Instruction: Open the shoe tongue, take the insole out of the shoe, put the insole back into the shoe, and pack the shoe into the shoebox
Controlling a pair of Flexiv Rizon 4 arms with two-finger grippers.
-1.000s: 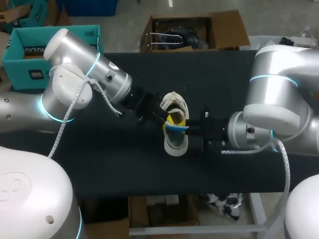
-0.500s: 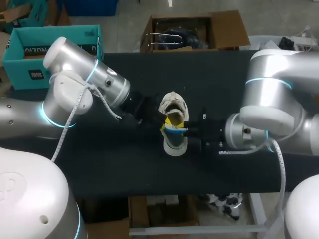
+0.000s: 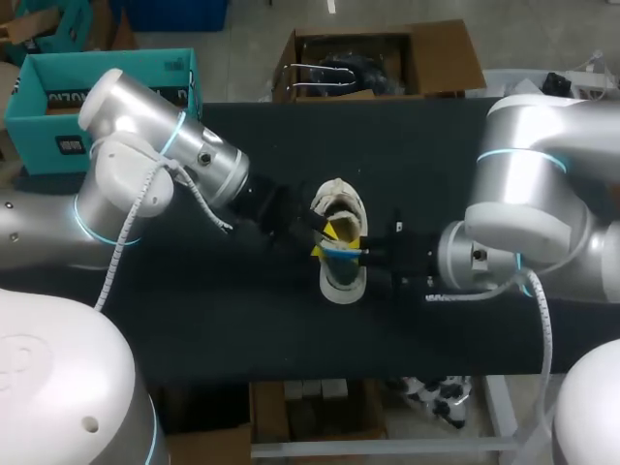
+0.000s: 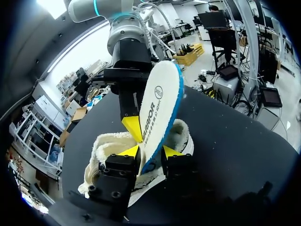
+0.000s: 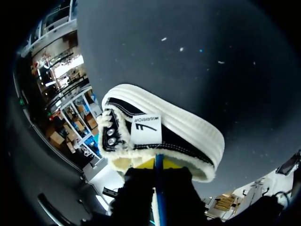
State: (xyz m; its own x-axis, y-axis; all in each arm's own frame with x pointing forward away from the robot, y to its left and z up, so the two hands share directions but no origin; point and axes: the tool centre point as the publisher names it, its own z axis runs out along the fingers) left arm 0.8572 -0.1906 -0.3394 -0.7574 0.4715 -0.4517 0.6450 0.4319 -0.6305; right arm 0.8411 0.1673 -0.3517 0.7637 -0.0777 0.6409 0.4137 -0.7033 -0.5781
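Black table [image 3: 436,155], shoe [image 3: 341,276] at centre. Insole [image 4: 160,108] stands on edge over the opening, pinched narrow by right gripper [image 5: 158,165] from 3 o'clock, left gripper open around it from 9. Probably removal or reinsertion, unclear which. Next move calls for one gripper to release.

The shoe [image 5: 183,139] is black outside, with a white sole, a cream fleece lining and a white label. The insole [image 4: 160,103] is white with a blue edge. My left gripper [image 4: 149,151] has bright yellow tips. The table [image 3: 242,320] is black. My left arm [image 3: 184,160] and right arm [image 3: 533,184] are silver, each with a cyan ring.
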